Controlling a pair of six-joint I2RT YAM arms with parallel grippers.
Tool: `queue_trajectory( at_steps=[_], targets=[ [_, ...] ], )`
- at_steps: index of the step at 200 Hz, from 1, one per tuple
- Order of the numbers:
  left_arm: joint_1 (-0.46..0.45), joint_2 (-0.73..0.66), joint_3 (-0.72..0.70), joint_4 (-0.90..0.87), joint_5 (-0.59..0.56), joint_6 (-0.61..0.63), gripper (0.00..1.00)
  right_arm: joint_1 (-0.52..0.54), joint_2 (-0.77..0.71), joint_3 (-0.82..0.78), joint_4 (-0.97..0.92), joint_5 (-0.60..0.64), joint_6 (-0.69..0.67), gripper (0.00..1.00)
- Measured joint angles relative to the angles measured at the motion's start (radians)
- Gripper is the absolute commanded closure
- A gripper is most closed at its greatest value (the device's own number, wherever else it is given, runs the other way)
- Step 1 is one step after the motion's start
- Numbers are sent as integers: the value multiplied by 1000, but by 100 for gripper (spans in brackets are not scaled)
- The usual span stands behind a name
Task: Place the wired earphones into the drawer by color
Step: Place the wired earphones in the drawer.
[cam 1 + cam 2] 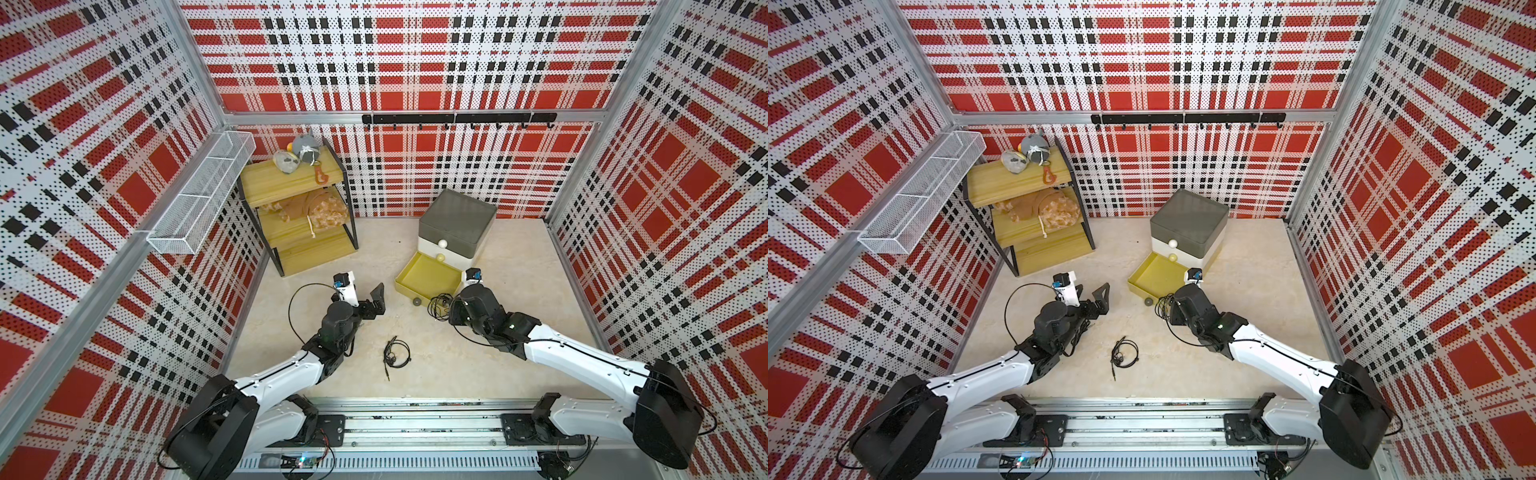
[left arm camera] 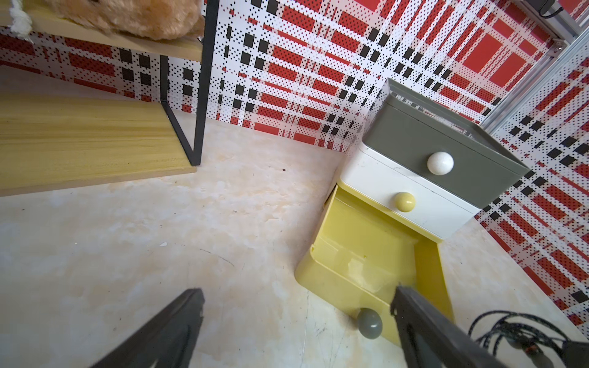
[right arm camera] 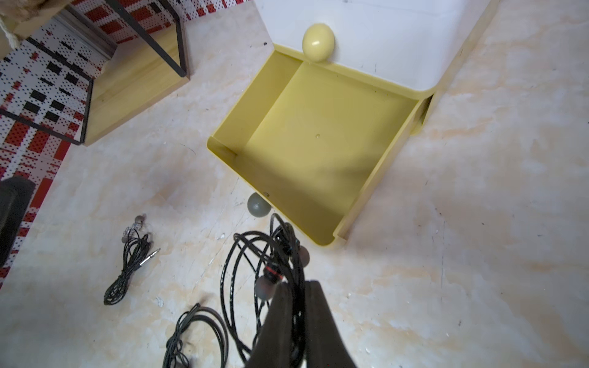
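While your right end effector (image 3: 298,286) is pinching the black earphones (image 3: 271,272), the open yellow drawer (image 3: 318,143) is lying just ahead, needing a short forward carry before releasing. Your left end effector (image 2: 298,291) is hanging wide, empty.

Left arm reaches toward 1 o'clock, left gripper (image 1: 376,301) spread wide; right arm toward 10 o'clock, right gripper (image 3: 298,284) pinched tight.

White arm links (image 1: 282,374), blk joints (image 1: 340,318), thin blk cables (image 1: 290,308)
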Motion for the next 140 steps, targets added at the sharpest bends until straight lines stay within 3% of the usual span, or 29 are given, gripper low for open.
queue_trajectory(
  at_steps=[66, 140],
  targets=[
    [0, -2, -1, 0, 0, 0, 1, -11, 148, 154, 1, 116, -4, 100],
    [0, -11, -1, 0, 0, 3, 1, -72, 328, 233, 40, 123, -6, 100]
  ],
)
